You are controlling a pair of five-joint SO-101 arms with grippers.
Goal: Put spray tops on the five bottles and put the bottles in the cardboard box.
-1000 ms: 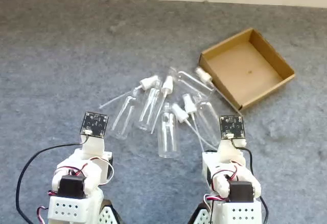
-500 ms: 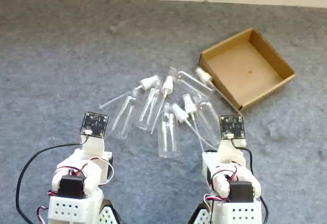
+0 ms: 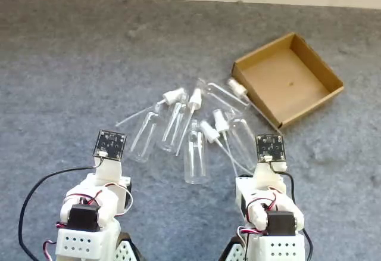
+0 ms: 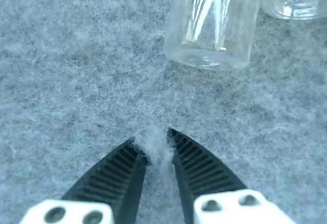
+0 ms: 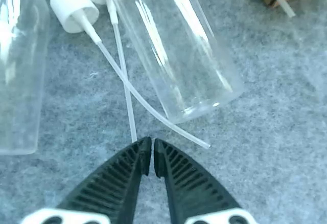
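**No change – everything waits on the first pickup**

Over the last second nothing shifts: both my arms hold the same parked pose and no bottle has rolled. My left fingers (image 4: 179, 144) are all but closed, with only a sliver of grey table (image 4: 61, 55) between the tips, and they pinch nothing. Just ahead of them lies the base of a clear bottle (image 4: 212, 24). My right fingers (image 5: 144, 155) are pressed together, also empty. The thin dip tubes (image 5: 127, 93) of two loose spray tops (image 5: 69, 4) run almost to their tips, and another bottle (image 5: 179, 50) lies just beyond. The cardboard box (image 3: 256, 94) sits past the cluster, on my right fingers' side, with no bottle in it. I judge the task barely begun – tops still need fitting.
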